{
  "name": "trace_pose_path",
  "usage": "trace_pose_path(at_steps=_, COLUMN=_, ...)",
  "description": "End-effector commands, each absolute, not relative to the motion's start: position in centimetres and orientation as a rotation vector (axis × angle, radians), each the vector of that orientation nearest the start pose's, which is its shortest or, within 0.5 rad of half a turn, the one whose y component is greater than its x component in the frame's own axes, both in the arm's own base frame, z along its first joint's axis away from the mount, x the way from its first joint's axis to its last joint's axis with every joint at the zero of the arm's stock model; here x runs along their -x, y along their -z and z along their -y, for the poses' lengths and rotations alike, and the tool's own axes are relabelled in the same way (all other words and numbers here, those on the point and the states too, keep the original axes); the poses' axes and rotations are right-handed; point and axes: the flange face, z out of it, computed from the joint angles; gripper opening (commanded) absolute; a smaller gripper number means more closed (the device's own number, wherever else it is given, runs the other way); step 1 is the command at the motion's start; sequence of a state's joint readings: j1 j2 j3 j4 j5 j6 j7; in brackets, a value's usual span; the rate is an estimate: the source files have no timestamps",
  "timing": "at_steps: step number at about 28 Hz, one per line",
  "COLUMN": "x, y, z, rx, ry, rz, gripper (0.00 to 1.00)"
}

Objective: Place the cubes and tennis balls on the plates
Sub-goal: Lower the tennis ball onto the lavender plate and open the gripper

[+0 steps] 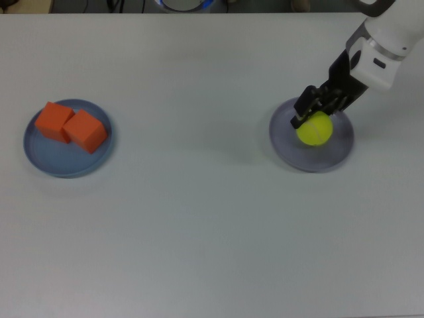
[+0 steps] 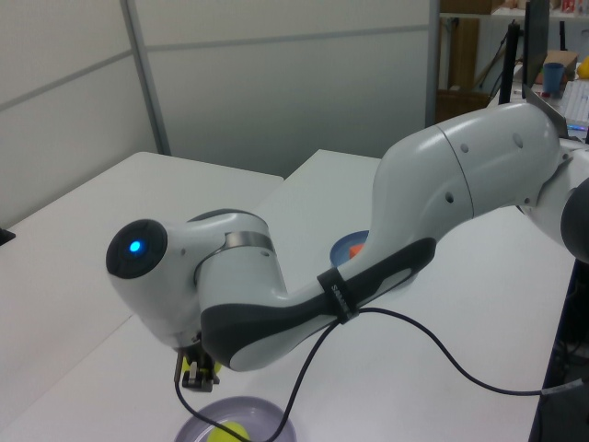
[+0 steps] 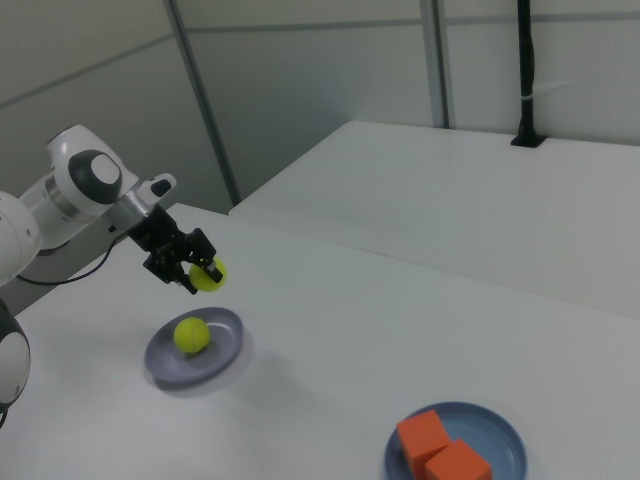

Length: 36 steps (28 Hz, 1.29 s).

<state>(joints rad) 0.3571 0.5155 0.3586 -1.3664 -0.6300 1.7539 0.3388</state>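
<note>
Yellow-green, one ball [image 3: 209,274] is gripped in the closed jaws above the lavender plate [image 3: 226,356] where the other ball [image 3: 191,334] lies, the cubes [image 3: 440,445] being on the blue plate [image 3: 502,430], so lowering and release seem needed.

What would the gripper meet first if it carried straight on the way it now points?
Probably the purple plate, beside the resting tennis ball, held ball landing first; depth is unclear.

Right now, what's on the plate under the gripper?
One tennis ball rests on the lavender plate. The gripper hangs above it, shut on a second tennis ball. In the top view that held ball hides the resting one.
</note>
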Motion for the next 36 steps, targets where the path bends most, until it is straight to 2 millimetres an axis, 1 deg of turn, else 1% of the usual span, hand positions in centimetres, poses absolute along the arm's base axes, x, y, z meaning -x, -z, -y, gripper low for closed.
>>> trace_pose_path(at_steps=1, x=-58.8, y=-42.8, z=-36.4, rx=3.469, ry=0.211, rz=0.84, gripper=0.0)
trace_pose_path(at_steps=2, x=-58.7, y=-42.3, z=-36.0, rx=3.491, ry=0.162, rz=0.837, gripper=0.0)
trace_pose_path(at_steps=6, x=-58.0, y=-40.5, z=-35.4, rx=3.529, ry=0.038, rz=0.849, gripper=0.0)
trace_pose_path(at_steps=7, x=-57.5, y=-39.6, z=-35.1, rx=3.546, ry=-0.026, rz=0.858, gripper=0.0)
trace_pose_path(at_steps=11, x=-56.8, y=-38.6, z=-34.7, rx=3.57, ry=-0.123, rz=0.861, gripper=0.0)
trace_pose_path(at_steps=13, x=-56.3, y=-37.6, z=-34.4, rx=3.582, ry=-0.185, rz=0.869, gripper=0.0)
trace_pose_path(at_steps=16, x=-56.1, y=-36.4, z=-34.4, rx=3.583, ry=-0.22, rz=0.874, gripper=0.0)
trace_pose_path(at_steps=17, x=-56.1, y=-36.2, z=-34.5, rx=3.584, ry=-0.224, rz=0.872, gripper=0.02)
trace_pose_path(at_steps=18, x=-56.0, y=-35.8, z=-34.8, rx=3.581, ry=-0.23, rz=0.874, gripper=0.14)
trace_pose_path(at_steps=19, x=-56.0, y=-35.6, z=-34.9, rx=3.579, ry=-0.235, rz=0.878, gripper=0.21)
trace_pose_path(at_steps=20, x=-55.9, y=-35.6, z=-35.0, rx=3.577, ry=-0.233, rz=0.883, gripper=0.25)
trace_pose_path(at_steps=22, x=-55.8, y=-35.4, z=-35.1, rx=3.575, ry=-0.239, rz=0.89, gripper=0.27)
trace_pose_path(at_steps=23, x=-55.7, y=-35.4, z=-35.2, rx=3.574, ry=-0.236, rz=0.889, gripper=0.38)
trace_pose_path(at_steps=24, x=-55.7, y=-35.4, z=-35.3, rx=3.568, ry=-0.238, rz=0.869, gripper=0.99)
trace_pose_path(at_steps=28, x=-55.5, y=-35.5, z=-35.9, rx=3.559, ry=-0.231, rz=0.714, gripper=1.0)
trace_pose_path(at_steps=31, x=-55.4, y=-35.8, z=-36.1, rx=3.556, ry=-0.221, rz=0.693, gripper=1.0)
trace_pose_path(at_steps=33, x=-55.5, y=-36.9, z=-36.6, rx=3.542, ry=-0.19, rz=0.689, gripper=1.0)
trace_pose_path(at_steps=34, x=-55.4, y=-37.8, z=-37.1, rx=3.527, ry=-0.167, rz=0.687, gripper=1.0)
trace_pose_path(at_steps=36, x=-55.5, y=-38.6, z=-37.2, rx=3.522, ry=-0.146, rz=0.679, gripper=1.0)
